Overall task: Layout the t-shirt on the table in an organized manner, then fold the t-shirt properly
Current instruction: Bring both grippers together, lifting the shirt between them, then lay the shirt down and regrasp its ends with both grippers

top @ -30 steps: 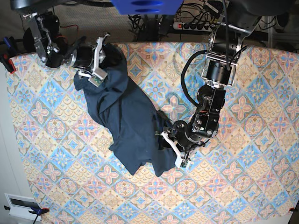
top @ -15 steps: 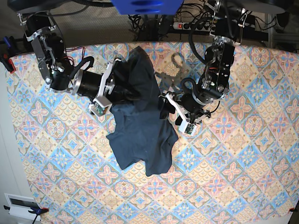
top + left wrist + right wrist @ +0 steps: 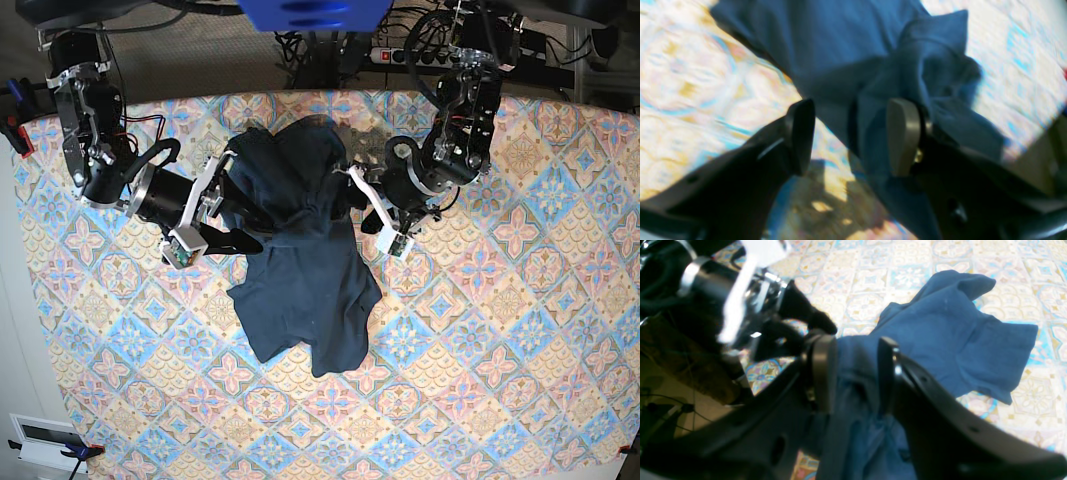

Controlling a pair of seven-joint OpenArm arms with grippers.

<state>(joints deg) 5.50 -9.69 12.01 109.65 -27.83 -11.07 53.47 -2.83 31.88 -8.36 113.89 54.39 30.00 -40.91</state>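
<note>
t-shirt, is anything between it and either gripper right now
Nothing visible. The t-shirt lies bunched on the table with both grippers well above it: cloth lies below the open jaws of the left gripper and below those of the right gripper.

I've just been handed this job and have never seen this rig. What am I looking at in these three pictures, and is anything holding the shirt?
This is a robot with two arms, each ending in a two-finger gripper with a small camera at its wrist. The base picture looks straight down on the table, which has a patterned cloth on it. A dark navy t-shirt lies crumpled on it, not spread flat. The other two pictures look out along each gripper. The left gripper, on the right in the overhead picture, has its fingers about half open above the shirt. The right gripper also stands open over bunched cloth. Neither seems to be clamping it.
</note>
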